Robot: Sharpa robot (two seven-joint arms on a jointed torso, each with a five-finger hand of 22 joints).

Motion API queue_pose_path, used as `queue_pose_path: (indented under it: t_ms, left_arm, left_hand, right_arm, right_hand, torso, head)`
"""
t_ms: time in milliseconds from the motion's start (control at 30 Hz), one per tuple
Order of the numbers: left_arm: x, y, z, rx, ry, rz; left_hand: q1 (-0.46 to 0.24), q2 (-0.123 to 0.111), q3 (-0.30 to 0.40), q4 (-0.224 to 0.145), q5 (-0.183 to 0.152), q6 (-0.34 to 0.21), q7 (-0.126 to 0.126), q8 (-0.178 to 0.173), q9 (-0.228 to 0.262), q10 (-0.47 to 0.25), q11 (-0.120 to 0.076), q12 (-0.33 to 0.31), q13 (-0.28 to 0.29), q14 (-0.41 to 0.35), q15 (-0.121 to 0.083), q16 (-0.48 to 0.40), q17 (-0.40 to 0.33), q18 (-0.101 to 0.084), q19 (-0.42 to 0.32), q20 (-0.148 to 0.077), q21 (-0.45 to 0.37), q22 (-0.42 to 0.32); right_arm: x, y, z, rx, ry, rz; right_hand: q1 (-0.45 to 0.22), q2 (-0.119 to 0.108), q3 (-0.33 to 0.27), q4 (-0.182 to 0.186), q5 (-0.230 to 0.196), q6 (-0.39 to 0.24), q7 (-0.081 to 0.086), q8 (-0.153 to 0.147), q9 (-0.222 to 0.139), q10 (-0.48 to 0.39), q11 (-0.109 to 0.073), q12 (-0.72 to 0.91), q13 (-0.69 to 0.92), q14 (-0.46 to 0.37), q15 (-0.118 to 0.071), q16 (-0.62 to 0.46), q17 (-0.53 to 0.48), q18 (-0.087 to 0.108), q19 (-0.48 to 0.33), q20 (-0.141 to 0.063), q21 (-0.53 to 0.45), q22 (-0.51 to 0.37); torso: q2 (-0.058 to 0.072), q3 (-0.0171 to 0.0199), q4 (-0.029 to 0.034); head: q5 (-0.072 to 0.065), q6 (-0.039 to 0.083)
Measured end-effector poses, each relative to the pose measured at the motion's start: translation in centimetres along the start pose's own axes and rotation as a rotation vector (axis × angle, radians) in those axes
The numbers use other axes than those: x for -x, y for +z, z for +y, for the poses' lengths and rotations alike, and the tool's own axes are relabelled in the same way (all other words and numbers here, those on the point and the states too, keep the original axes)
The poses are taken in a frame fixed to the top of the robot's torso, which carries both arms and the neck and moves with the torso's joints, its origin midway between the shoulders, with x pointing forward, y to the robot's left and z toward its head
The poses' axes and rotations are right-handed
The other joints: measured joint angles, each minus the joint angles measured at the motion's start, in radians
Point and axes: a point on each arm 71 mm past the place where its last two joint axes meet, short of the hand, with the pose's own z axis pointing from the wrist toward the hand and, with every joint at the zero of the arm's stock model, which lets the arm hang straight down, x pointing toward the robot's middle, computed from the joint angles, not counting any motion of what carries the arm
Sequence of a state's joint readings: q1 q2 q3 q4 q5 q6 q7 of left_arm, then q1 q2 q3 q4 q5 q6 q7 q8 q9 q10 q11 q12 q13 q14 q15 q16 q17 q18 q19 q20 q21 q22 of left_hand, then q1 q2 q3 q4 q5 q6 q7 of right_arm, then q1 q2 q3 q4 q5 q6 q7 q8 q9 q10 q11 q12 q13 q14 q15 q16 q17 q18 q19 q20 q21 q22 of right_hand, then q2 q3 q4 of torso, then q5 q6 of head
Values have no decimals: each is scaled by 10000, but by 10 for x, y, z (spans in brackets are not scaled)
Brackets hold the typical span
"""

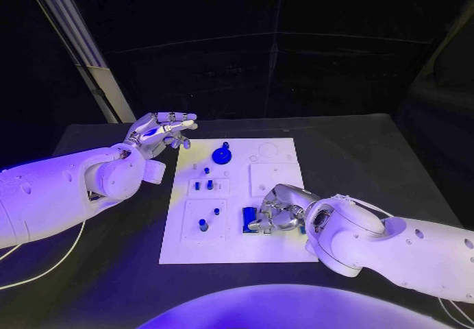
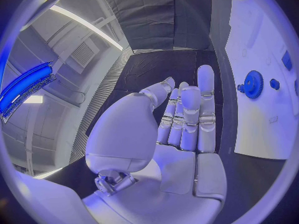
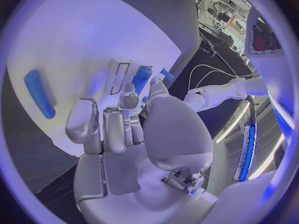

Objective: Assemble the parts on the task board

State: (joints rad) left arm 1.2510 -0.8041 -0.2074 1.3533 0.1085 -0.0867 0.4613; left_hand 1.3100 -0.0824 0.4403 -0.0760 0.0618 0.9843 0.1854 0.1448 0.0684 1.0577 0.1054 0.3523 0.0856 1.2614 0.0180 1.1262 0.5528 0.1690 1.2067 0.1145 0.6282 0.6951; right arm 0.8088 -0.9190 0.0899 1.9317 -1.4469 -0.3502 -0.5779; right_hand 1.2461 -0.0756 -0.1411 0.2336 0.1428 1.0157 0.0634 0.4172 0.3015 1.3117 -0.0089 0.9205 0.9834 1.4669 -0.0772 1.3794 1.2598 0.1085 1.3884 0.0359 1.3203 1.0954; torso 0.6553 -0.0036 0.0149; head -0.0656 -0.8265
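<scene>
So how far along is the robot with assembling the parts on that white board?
Partway, it seems. A blue gear already stands at the task board's far end, and small blue parts stand mid-board. The right hand is working at a blue piece near the front; whether it grips it is unclear. The left hand hovers open beside the board.

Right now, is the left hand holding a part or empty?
Empty. The left hand shows a bare palm with fingers extended in its wrist view, and hovers beside the task board in the head view.
</scene>
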Motion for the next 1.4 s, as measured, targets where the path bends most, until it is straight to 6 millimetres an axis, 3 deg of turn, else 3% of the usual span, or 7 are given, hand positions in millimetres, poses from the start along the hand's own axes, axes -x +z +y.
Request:
queue_pose_path:
  t_ms: [133,233,433,700,1000,1400]
  left_arm:
    - [0,0,0,2,0,0]
    - [0,0,0,4,-1,1]
    - [1,0,0,8,2,-11]
    - [1,0,0,12,4,-16]
    - [1,0,0,17,8,-24]
    - [1,0,1,33,8,-30]
  left_hand:
    - [0,0,0,0,0,0,0,0,0,0,0,0,0,0,0,0,0,0,0,0,0,0]
    - [0,0,0,0,0,0,0,0,0,0,0,0,0,0,0,0,0,0,0,0,0,0]
    - [0,0,0,0,0,0,0,0,0,0,0,0,0,0,0,0,0,-1,0,0,0,1]
    - [0,0,0,0,0,0,0,0,0,1,0,0,0,0,0,0,0,0,0,0,0,0]
    - [0,0,0,0,0,0,0,0,0,0,0,0,0,0,0,0,0,0,0,0,0,1]
    - [0,0,0,0,0,0,0,0,0,0,0,0,0,0,0,0,0,0,0,0,0,1]
  right_arm:
    - [1,-1,-1,29,-80,-32]
    - [5,-4,-7,-35,-111,-138]
    - [20,-17,-29,-343,103,-490]
    - [42,-33,-57,-692,354,-1010]
    - [51,-42,-78,-1241,8,-826]
    - [44,-37,-81,-1505,-1312,38]
  right_hand:
    - [200,103,-6,-47,234,-31,31,-45,9,0,0,0,-5,0,0,0,-1,-1,0,0,0,11]
    - [194,108,-115,62,520,-247,115,-209,-7,-1,0,0,-13,0,0,0,-1,0,0,0,0,11]
    - [341,357,-198,145,1200,-731,338,-642,-183,-5,147,-59,-13,-19,96,-44,-64,0,-53,54,0,-52]
    - [513,551,-268,161,1630,-734,341,-725,-264,-111,253,-318,-204,17,132,-165,-217,0,-124,124,-77,-199]
    - [607,644,-377,270,1747,-568,285,-725,-273,-149,215,-415,-278,17,132,-232,-290,0,-123,124,-123,-249]
    - [607,643,-612,505,1667,-234,166,-633,-254,-149,215,-415,-257,17,132,-232,-270,0,-123,124,-123,-232]
  torso:
    - [0,-2,0]
    - [0,-3,-1]
    - [-19,-15,-20]
    - [-73,-23,-58]
    - [-79,-18,-120]
    - [-81,-11,-128]
  head:
    - [-15,12]
    - [-28,16]
    - [-140,30]
    - [-275,42]
    - [-417,50]
    - [-447,-7]
